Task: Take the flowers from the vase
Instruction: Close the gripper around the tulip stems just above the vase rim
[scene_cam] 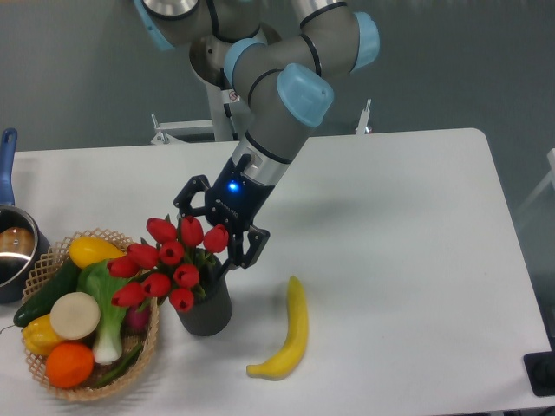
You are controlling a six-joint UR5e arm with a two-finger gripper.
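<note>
Step in hand: approach. End effector [220, 230] spread, nothing held, at upper right edge of tulip bunch [169, 262]. Tulips in grey vase [206, 307] just below-left. Next move: straddle stems, close.

Even, diffuse overhead lighting; scene bright, no harsh highlights. White table [399, 225] reads slightly bluish, near overexposed toward the right side. Soft shadows only: a faint one under the arm [286, 104], a short dark one hugging the banana [290, 334], another at the vase [206, 308] base. Blue LED glows on the gripper [217, 227]. Resolution low, edges mildly soft; finger detail possibly lost against the dark body. No obvious edge distortion.
</note>
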